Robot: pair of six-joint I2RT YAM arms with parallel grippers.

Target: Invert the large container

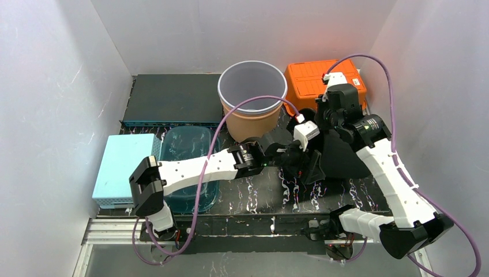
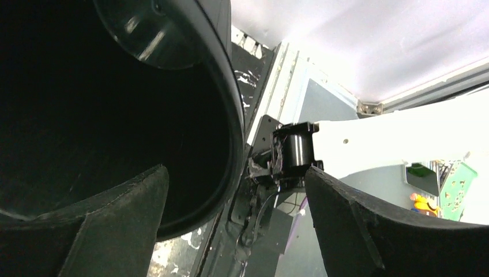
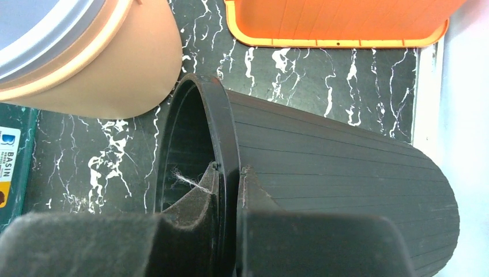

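While the right tool (image 3: pixel 229 173) clamps the sideways black bin (image 3: pixel 346 156), the left tool (image 2: pixel 235 173) straddles its rim, released. Seemingly mid-flip; next, tip the mouth down.

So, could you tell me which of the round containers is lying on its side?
The black ribbed bin lies on its side; the tan bucket behind it stands upright.

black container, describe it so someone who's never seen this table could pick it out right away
On the black marbled table, find the orange crate at the far right, with the tan bucket beside it. Just in front of them lies the black container, ribbed and tapering. Unlike the upright bucket, it is on its side, mouth facing left.
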